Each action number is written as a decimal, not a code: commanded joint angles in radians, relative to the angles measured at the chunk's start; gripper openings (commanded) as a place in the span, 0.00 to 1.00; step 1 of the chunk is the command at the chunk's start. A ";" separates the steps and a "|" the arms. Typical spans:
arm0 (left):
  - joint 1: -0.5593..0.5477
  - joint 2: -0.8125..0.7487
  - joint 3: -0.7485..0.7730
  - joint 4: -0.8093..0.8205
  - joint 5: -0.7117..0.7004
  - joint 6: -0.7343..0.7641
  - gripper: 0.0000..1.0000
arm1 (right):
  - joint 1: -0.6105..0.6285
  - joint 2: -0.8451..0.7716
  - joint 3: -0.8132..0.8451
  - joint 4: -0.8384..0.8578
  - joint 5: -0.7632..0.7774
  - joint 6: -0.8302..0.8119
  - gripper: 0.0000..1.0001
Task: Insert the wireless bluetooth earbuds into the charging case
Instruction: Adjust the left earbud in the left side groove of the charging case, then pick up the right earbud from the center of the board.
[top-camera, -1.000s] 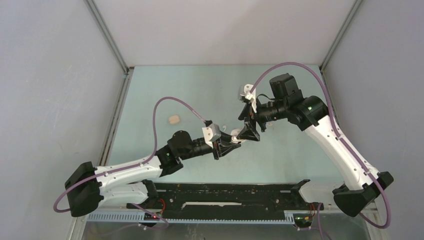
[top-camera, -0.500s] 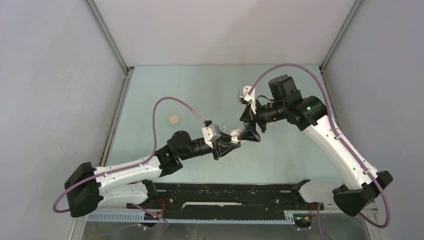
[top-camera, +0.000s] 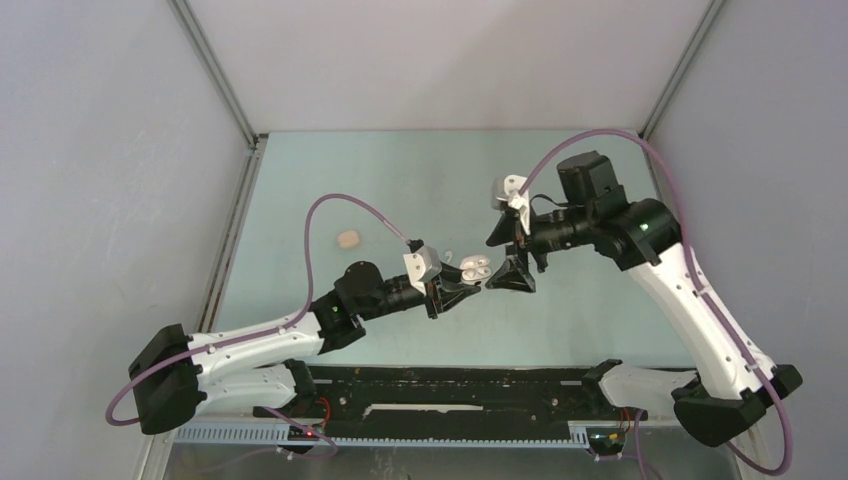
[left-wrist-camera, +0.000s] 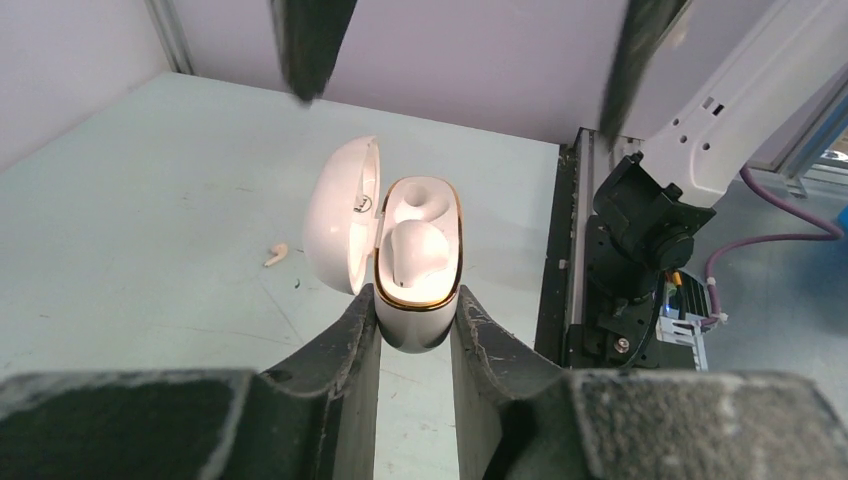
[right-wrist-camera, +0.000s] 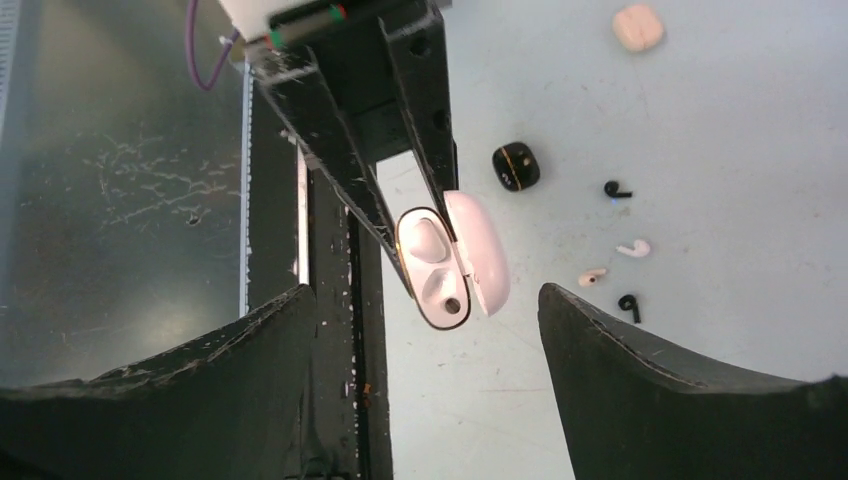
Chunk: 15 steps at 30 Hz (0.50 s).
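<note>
With its arm stretched well above the table, the left gripper (top-camera: 472, 282) clamps the open charging case (left-wrist-camera: 418, 250) before the right gripper (top-camera: 507, 278), jaws spread.

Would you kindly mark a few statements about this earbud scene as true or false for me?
1. The left jaws clamp the white charging case, its lid open. True.
2. The right jaws are shut on an earbud. False: they stand open and empty.
3. Every earbud sits inside the case. False: a white earbud, a beige earbud and a black earbud lie loose on the table.
4. A black case lies on the table. True.
</note>
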 joint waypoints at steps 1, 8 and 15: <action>-0.006 -0.012 0.047 0.044 -0.040 0.012 0.00 | -0.063 -0.049 0.084 -0.040 -0.092 0.013 0.84; -0.006 -0.041 0.027 -0.039 -0.198 -0.027 0.00 | -0.319 0.005 -0.005 0.075 -0.143 0.135 0.71; 0.007 -0.139 -0.106 -0.073 -0.399 -0.121 0.00 | -0.263 0.090 -0.201 0.359 0.070 0.322 0.52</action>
